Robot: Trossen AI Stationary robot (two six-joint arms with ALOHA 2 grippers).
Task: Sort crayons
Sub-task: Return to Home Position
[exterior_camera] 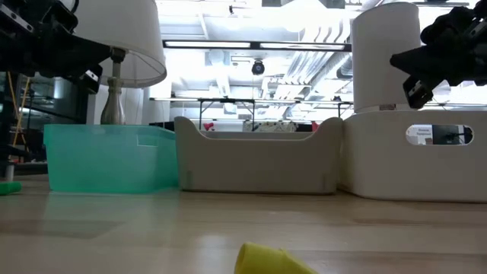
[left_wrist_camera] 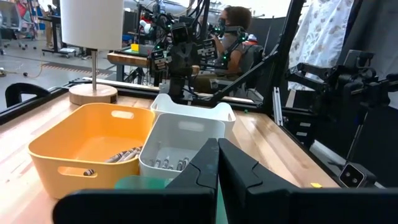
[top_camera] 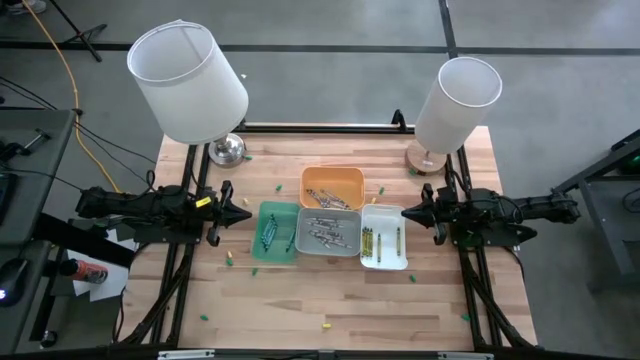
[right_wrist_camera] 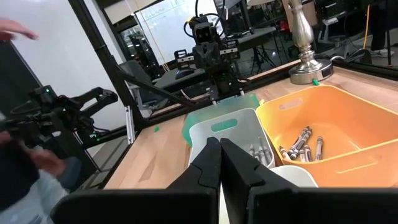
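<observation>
Crayons lie sorted in four trays at the table's middle: green ones in the green tray (top_camera: pixel 274 232), grey ones in the grey tray (top_camera: pixel 329 231) and the orange tray (top_camera: pixel 332 187), yellow-green ones in the white tray (top_camera: pixel 383 236). Loose crayons lie on the wood, a yellow one (top_camera: pixel 324 325) near the front edge and a green one (top_camera: pixel 203 317) at the front left. My left gripper (top_camera: pixel 247 213) hovers shut and empty just left of the green tray. My right gripper (top_camera: pixel 404 212) hovers shut and empty at the white tray's right side.
Two white-shaded lamps stand at the back, one at the left (top_camera: pixel 226 148) and one at the right (top_camera: pixel 428 156). More stray crayons dot the wood around the trays. A person (left_wrist_camera: pixel 231 34) sits beyond the table's right side. Bare wood lies in front of the trays.
</observation>
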